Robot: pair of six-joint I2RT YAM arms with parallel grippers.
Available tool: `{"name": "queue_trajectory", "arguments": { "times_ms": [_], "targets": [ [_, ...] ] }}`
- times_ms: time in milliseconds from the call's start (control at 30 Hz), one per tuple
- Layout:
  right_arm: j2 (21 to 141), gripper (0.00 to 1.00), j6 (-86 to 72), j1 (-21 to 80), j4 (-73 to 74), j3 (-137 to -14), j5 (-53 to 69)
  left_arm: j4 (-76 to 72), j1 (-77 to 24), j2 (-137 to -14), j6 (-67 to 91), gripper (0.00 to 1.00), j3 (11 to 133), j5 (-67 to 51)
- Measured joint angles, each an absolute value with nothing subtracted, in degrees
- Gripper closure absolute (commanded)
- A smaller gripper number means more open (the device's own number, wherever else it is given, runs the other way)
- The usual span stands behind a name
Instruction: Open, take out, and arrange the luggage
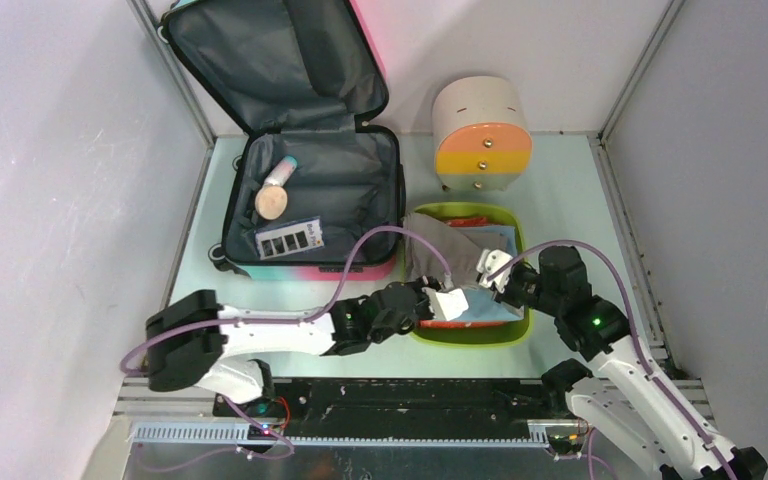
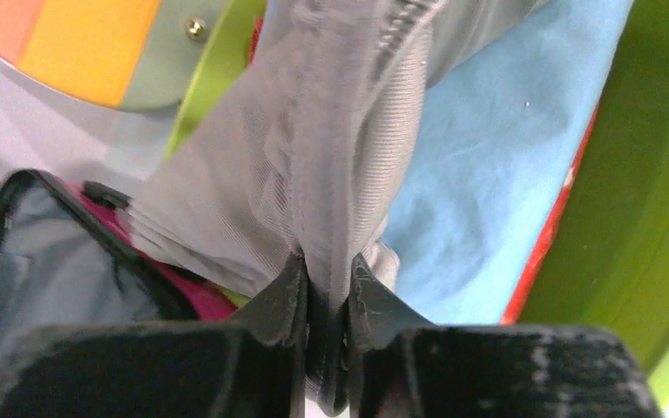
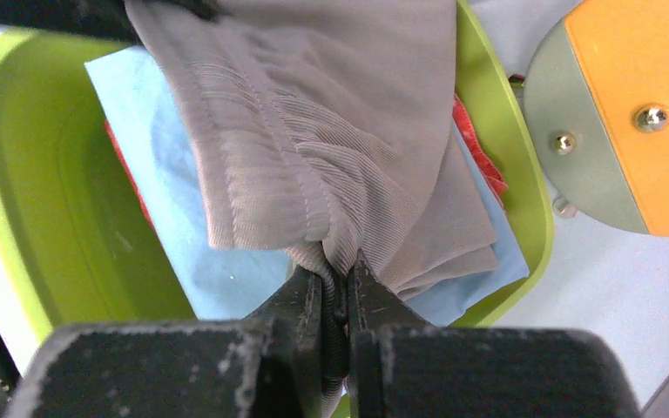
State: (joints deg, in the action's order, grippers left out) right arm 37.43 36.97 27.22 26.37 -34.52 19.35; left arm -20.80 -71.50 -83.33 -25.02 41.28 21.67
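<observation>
Left gripper and right gripper each pinch shut on the grey ribbed cloth over the lime-green plastic tray — the pink-to-teal hard-shell suitcase lies open at the surface's far left, a tan round-headed item and a printed card I've yet to unpack.

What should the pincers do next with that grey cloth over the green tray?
Probably lower it flat: left pincer and right pincer both pinch the grey cloth, bunched above the blue cloth in the green tray, so laying it down before letting go seems sensible.
</observation>
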Motion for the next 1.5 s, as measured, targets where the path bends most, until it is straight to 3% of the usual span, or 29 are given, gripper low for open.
{"name": "queue_trajectory", "arguments": {
  "times_ms": [100,233,367,767,1067,1133,1167,1233,1500],
  "targets": [
    [36.6,0.99,37.8,27.2,28.3,-34.5,19.9,-15.2,-71.4,-78.7,-27.7,0.91,42.0,19.1],
    [34.7,0.60,37.6,27.2,30.4,-34.5,21.4,-9.2,-71.5,-74.8,-29.6,0.89,42.5,13.7],
    [31.6,0.47,35.3,27.1,32.9,-34.5,22.1,-4.3,-71.5,-74.9,-30.1,0.89,42.6,9.3],
    [28.9,0.38,11.3,24.5,24.8,-38.3,20.2,1.6,-71.5,-77.1,-31.2,0.88,42.7,4.0],
    [47.9,0.30,-7.9,21.2,23.0,-44.1,5.0,1.6,-71.5,-77.3,-31.5,0.86,42.7,4.0],
    [52.5,0.25,-10.4,20.4,23.9,-45.1,2.9,1.5,-71.6,-77.4,-31.5,0.76,42.7,4.1],
    [54.1,0.25,-11.3,20.0,24.6,-45.3,2.0,1.5,-71.7,-77.6,-31.5,0.62,42.7,4.1],
    [56.4,0.25,-12.4,19.2,25.4,-45.4,0.7,1.7,-71.9,-77.8,-31.6,0.48,42.7,4.2],
    [63.3,0.29,-14.8,14.3,25.4,-45.5,2.6,9.3,-72.4,-76.3,-26.5,0.42,47.3,8.2]
  ]
}}
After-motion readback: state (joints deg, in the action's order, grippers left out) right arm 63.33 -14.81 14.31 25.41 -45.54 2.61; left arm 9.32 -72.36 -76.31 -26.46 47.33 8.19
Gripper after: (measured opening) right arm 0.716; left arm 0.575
